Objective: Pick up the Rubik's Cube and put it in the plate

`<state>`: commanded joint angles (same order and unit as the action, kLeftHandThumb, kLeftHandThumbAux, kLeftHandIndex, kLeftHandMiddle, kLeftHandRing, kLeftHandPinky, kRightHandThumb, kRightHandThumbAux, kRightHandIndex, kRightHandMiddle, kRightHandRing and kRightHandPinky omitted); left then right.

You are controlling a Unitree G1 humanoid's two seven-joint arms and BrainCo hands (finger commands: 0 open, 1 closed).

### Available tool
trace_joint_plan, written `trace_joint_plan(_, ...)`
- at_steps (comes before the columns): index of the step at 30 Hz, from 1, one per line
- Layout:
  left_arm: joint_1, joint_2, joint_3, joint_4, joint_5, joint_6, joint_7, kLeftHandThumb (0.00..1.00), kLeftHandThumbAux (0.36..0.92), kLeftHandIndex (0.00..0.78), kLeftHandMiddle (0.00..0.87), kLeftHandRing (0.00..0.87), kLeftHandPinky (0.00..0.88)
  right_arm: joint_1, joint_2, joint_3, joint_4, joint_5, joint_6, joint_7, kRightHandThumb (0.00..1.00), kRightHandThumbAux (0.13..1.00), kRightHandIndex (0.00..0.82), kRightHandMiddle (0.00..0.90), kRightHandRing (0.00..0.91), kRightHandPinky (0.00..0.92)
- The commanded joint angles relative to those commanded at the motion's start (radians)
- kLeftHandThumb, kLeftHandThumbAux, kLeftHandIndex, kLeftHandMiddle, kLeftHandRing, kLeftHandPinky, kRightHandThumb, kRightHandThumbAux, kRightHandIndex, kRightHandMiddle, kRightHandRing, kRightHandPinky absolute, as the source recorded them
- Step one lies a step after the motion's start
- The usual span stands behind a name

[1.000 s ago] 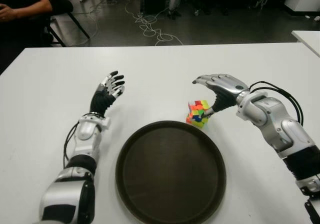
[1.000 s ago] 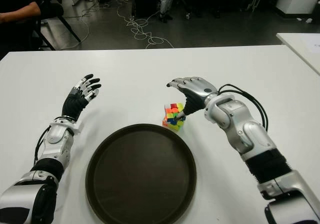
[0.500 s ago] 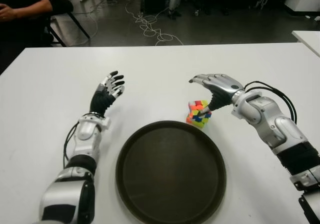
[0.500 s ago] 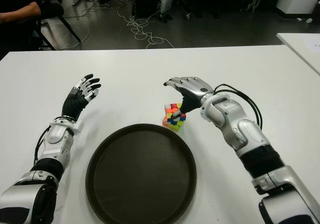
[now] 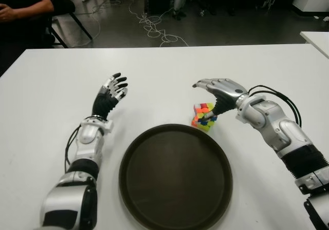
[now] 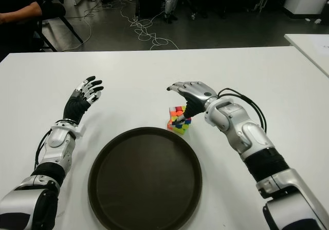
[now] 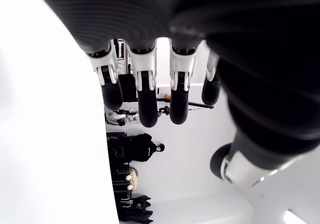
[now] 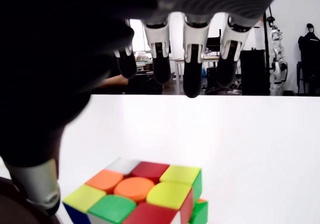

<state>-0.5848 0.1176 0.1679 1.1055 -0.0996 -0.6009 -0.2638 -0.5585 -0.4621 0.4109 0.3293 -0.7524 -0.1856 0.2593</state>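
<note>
The Rubik's Cube (image 5: 204,116) sits on the white table just beyond the far right rim of the dark round plate (image 5: 175,176). My right hand (image 5: 212,89) hovers over and slightly right of the cube, fingers spread above it and thumb down in front of its near face; it holds nothing. In the right wrist view the cube (image 8: 139,196) lies below the extended fingers (image 8: 192,64). My left hand (image 5: 110,93) is open, fingers spread, left of the plate over the table.
The white table (image 5: 51,101) stretches wide on all sides. A person's arm (image 5: 23,8) shows at the far left beyond the table. Cables (image 5: 154,27) lie on the floor behind. Another table corner (image 5: 316,37) is at the right.
My right hand has slid a little left, further over the cube. The cube, plate and left hand have not moved.
</note>
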Motion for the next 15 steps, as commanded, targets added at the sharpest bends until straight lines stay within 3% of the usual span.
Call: trace_joint_plan(15,-0.001,0.000,0.001,0.004,0.000,-0.009,-0.006,0.038,0.669,0.124,0.194,0.158,0.116,0.006,-0.002,0.044,0.009,-0.020,0.015,0.048,0.000,0.678,0.112,0.131,0.157,0.170)
